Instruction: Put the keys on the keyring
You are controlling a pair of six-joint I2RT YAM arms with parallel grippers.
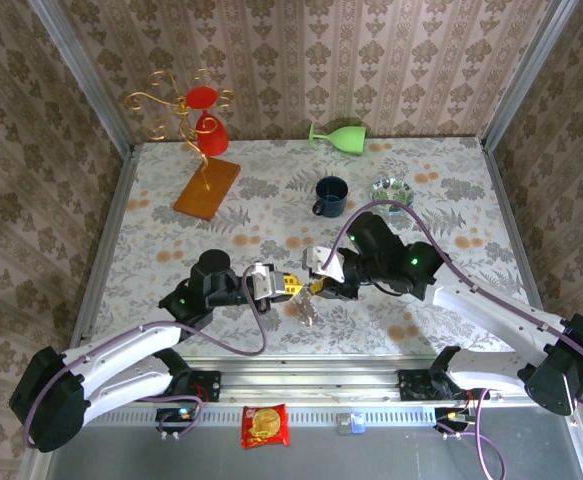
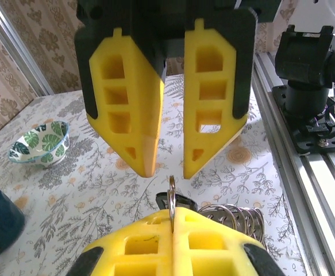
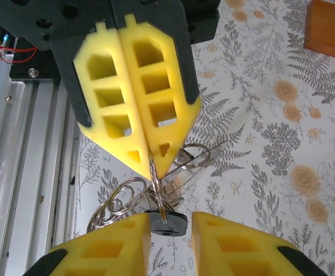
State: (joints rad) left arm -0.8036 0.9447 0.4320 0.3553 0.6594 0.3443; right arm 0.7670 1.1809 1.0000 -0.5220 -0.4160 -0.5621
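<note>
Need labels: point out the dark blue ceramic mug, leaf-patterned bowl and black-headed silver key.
blue mug [image 1: 332,204]: top view, side wall.
bowl [image 2: 38,141]: left wrist view, inner wall.
key [image 3: 166,223]: right wrist view, black head.

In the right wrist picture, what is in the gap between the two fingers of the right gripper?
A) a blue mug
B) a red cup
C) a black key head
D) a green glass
C: a black key head sits in the gap of the open right gripper, just under a metal ring pinched by the shut left gripper.
</note>
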